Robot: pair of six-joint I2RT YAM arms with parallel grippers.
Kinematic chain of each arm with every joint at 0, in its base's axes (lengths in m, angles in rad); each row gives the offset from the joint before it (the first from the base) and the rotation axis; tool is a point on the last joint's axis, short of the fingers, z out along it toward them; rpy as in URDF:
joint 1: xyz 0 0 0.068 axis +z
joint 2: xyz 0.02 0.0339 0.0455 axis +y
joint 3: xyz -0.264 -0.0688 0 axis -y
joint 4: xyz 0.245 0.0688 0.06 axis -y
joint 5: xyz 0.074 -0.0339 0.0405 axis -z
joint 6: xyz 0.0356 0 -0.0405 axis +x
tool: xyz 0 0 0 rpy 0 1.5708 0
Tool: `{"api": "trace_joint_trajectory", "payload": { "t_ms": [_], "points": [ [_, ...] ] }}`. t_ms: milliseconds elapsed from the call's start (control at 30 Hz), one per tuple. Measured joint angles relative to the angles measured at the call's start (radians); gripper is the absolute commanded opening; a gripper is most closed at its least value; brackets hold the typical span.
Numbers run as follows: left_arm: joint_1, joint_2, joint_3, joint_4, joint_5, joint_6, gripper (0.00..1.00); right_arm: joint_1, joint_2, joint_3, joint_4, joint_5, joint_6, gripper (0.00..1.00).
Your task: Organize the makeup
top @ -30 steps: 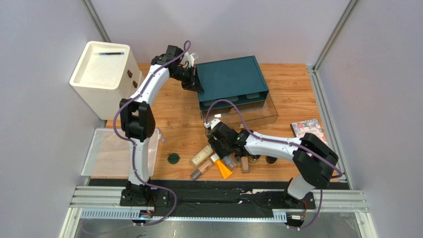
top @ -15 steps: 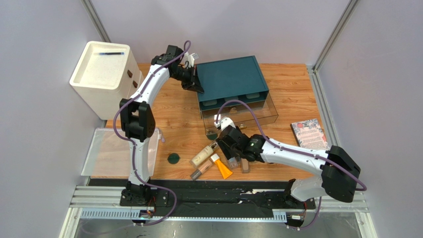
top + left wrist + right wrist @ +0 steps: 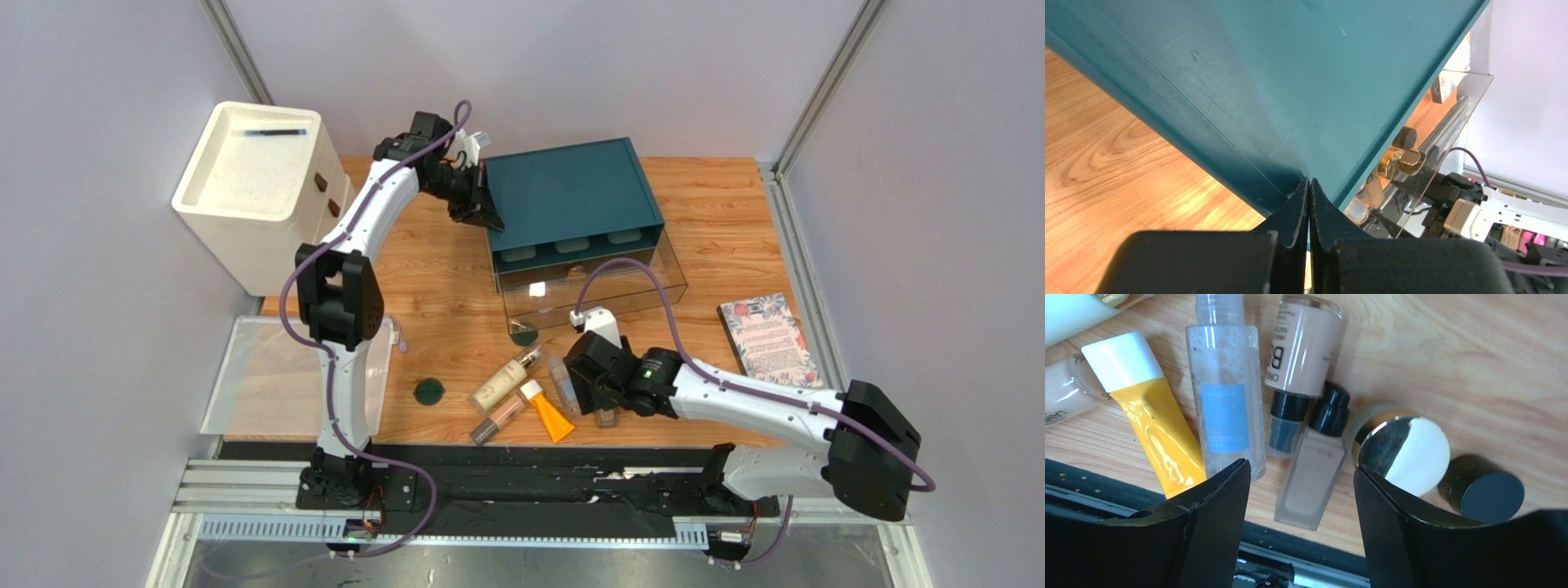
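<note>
The makeup lies in a cluster near the table's front edge. In the right wrist view I see an orange tube, a clear bottle, two beige foundation bottles, a gold-lidded jar and a dark jar. My right gripper hangs open above the lower foundation bottle, holding nothing. From the top view a cream bottle and a green disc lie further left. My left gripper is shut and empty, its tips against the teal box.
The teal box has its clear drawer pulled out. A white drawer cabinet stands at the far left, with a clear tray in front of it. A patterned booklet lies at the right.
My right arm has swung right and toward the front edge, over the right part of the cluster, and its jaws have widened. The left arm has not moved.
</note>
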Motion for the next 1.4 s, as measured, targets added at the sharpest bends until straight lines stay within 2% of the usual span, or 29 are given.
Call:
{"api": "trace_joint_trajectory", "payload": {
  "t_ms": [200,400,500,567,600,633,900,1100,1233,1400],
  "points": [
    [-0.001,-0.002,-0.011,0.003,0.01,-0.001,0.0,0.0,-0.08,-0.045,-0.026,-0.016,0.103,0.61],
    [-0.004,-0.022,-0.049,0.009,0.026,-0.001,0.0,0.001,-0.078,-0.119,-0.004,-0.069,0.144,0.6],
    [-0.006,-0.026,-0.056,0.008,0.027,-0.001,0.0,0.001,-0.043,-0.133,0.008,-0.087,0.153,0.55],
    [-0.007,-0.029,-0.061,0.009,0.031,-0.001,0.0,0.001,0.014,-0.133,0.037,-0.098,0.155,0.44],
    [-0.007,-0.03,-0.064,0.009,0.032,-0.001,0.0,0.001,0.034,-0.133,0.045,-0.101,0.152,0.11],
    [-0.008,-0.031,-0.067,0.009,0.033,-0.001,0.0,0.001,0.054,-0.127,0.047,-0.097,0.152,0.0],
    [-0.008,-0.038,-0.079,0.008,0.039,0.0,0.0,0.005,0.079,-0.088,0.027,-0.078,0.146,0.0],
    [-0.008,-0.038,-0.08,0.007,0.042,0.0,0.0,0.006,-0.128,-0.062,-0.127,-0.058,0.139,0.0],
    [-0.008,-0.038,-0.081,0.007,0.042,0.0,0.0,0.006,-0.225,0.071,-0.219,0.023,0.093,0.0],
    [-0.008,-0.039,-0.081,0.007,0.042,0.0,0.0,-0.023,-0.167,0.274,-0.22,0.131,0.004,0.0]
  ]
}}
